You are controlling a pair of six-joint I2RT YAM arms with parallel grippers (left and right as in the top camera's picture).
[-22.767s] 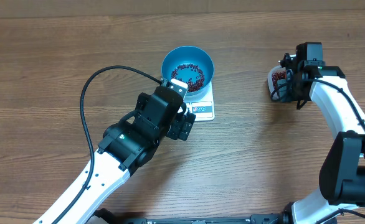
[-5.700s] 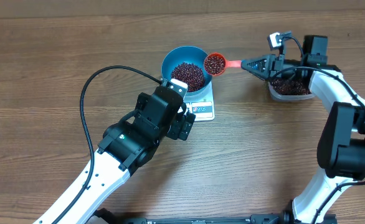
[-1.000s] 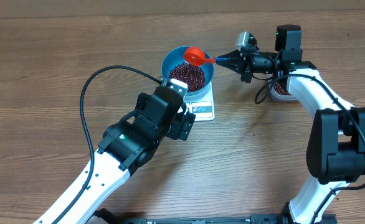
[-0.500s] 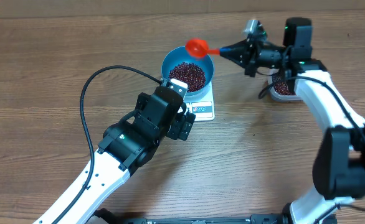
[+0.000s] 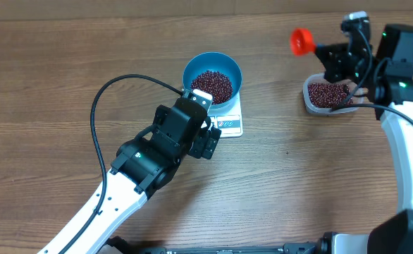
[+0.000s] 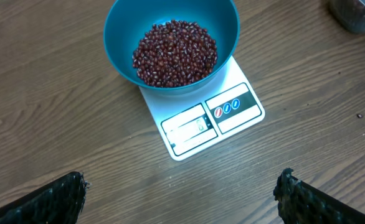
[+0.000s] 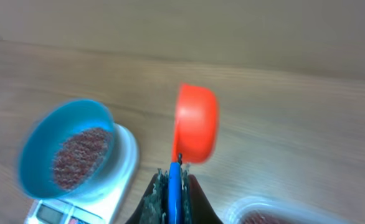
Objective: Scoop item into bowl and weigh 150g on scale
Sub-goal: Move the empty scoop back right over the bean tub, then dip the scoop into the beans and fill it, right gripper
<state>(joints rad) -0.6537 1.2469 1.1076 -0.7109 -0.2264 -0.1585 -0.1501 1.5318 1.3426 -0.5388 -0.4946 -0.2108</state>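
Observation:
The teal bowl (image 5: 188, 70) stands on the white scale (image 5: 230, 125) and holds a heap of dark red beans (image 5: 212, 85). My left gripper (image 6: 179, 200) hovers open just in front of the scale (image 6: 215, 118), with nothing between its fingertips (image 6: 64, 194); bowl (image 6: 228, 25) and beans (image 6: 175, 53) lie ahead of it. My right gripper (image 5: 331, 53) is shut on the blue handle (image 7: 174, 185) of a red scoop (image 5: 301, 41), raised to the left of the clear tub (image 5: 308, 99). The scoop's cup (image 7: 195, 123) is tipped on its side. The right wrist view is blurred.
The clear tub (image 7: 276, 210) with more beans sits at the right of the table, below my right gripper. A black cable (image 5: 104, 99) loops from the left arm over the wood to the left of the bowl. The scale's display and buttons face the left gripper.
My right gripper has carried the scoop away from above the bowl, rightward to beside the tub. The left arm, bowl and scale have not moved.

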